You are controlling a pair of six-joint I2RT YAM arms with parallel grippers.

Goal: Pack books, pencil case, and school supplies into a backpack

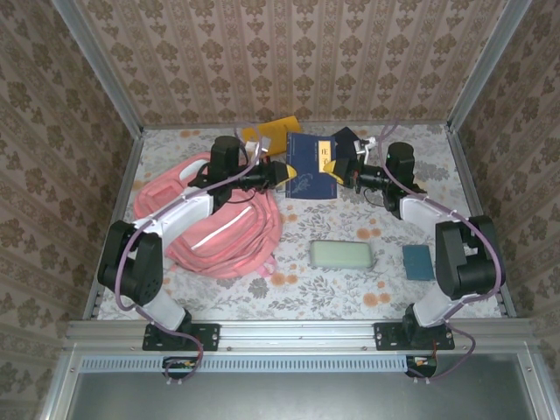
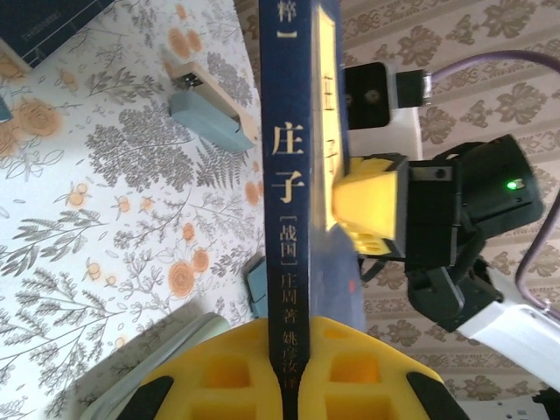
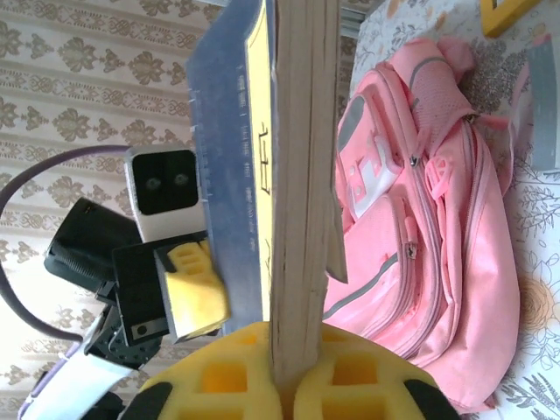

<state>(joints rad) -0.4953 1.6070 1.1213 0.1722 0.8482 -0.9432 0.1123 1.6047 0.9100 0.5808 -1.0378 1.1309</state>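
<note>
A dark navy book with a gold label is gripped from both sides at the back middle of the table. My left gripper is shut on its spine end, and in the top view this left gripper sits at the book's left edge. My right gripper is shut on the page edge opposite. The pink backpack lies to the left, its front pockets facing up. The mint pencil case lies near the front. Small teal school supplies lie on the cloth.
A yellow book and another dark book lie at the back behind the held one. A dark teal square item sits right of the pencil case. Patterned walls enclose the table on three sides.
</note>
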